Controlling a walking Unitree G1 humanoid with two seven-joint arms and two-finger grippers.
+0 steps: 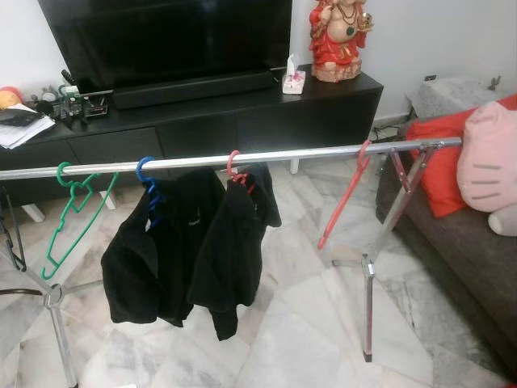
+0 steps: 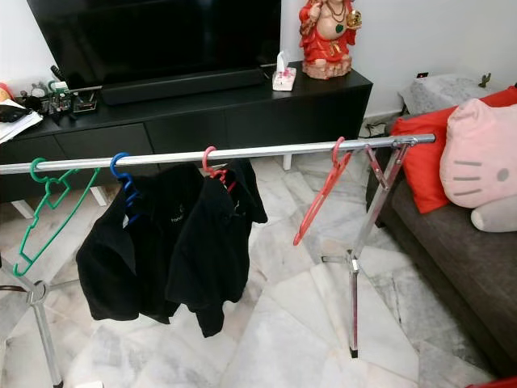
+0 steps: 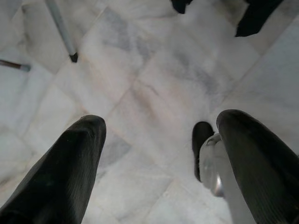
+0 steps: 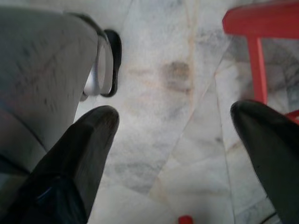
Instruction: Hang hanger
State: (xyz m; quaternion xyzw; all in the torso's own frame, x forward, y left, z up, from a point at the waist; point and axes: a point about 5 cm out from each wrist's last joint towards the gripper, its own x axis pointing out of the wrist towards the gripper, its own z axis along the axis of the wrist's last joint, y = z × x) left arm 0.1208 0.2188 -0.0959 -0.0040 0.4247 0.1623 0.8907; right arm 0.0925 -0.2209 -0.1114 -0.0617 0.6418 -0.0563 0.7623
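Observation:
A silver clothes rail [image 1: 307,152] spans the room at chest height. From it hang an empty green hanger [image 1: 71,212] at the left, a blue hanger [image 1: 148,181] and a red hanger [image 1: 235,172] that each carry a black garment [image 1: 186,250], and an empty red hanger [image 1: 342,204] near the right end, tilted. My left gripper [image 3: 161,121] is open, hanging low over the marble floor with nothing between its fingers. My right gripper [image 4: 175,112] is open too, also above the floor, beside a red plastic object [image 4: 257,28].
The rack's splayed legs [image 1: 367,307] stand on the marble floor. Behind the rail is a black TV cabinet [image 1: 242,113] with a TV, a tissue box [image 1: 293,79] and a red statue [image 1: 339,36]. A sofa [image 1: 460,242] with a red cushion and pink plush lies at right.

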